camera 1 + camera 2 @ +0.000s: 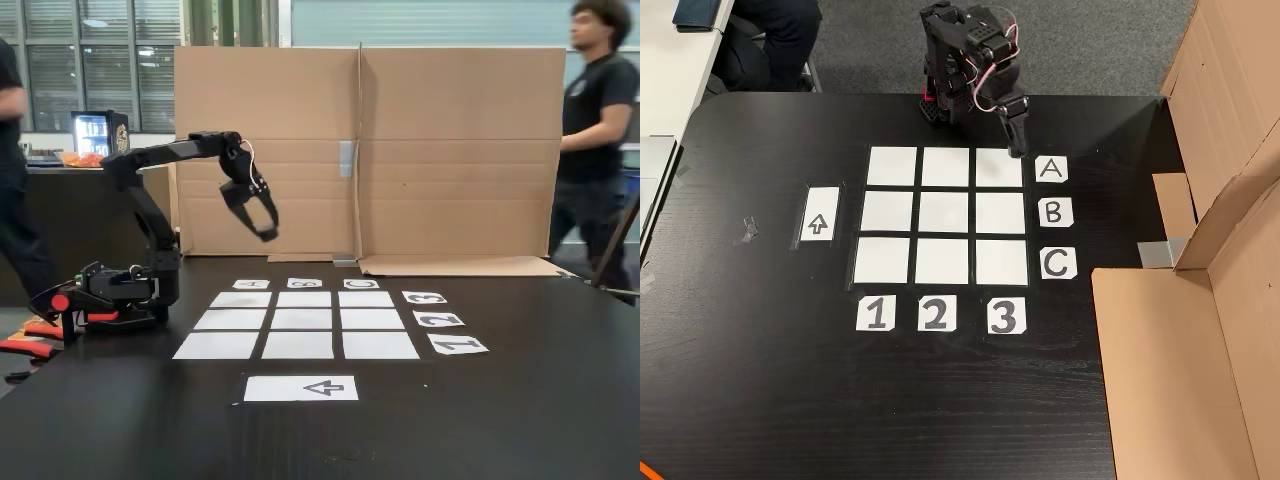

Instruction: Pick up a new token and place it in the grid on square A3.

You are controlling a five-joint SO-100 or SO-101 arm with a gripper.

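The grid (298, 320) (942, 214) of nine blank white rectangles lies flat on the black table, with letter labels along one side and number labels along another. Square A3 (240, 299) (998, 167) is the corner cell nearest the arm, and it is bare. My gripper (268, 234) (1017, 150) hangs well above the table with its tips pointing down. In the other view it sits over the gap between square A3 and the A label (1050, 169). Its fingertips are slightly apart and nothing shows between them. The token is out of view.
A white sheet with an arrow (301, 388) (819, 214) lies beside the grid. A folded cardboard wall (370, 150) (1200, 330) stands along the table's far side. The arm's base (120, 290) is clamped at the table edge. A person (595, 140) walks behind the table.
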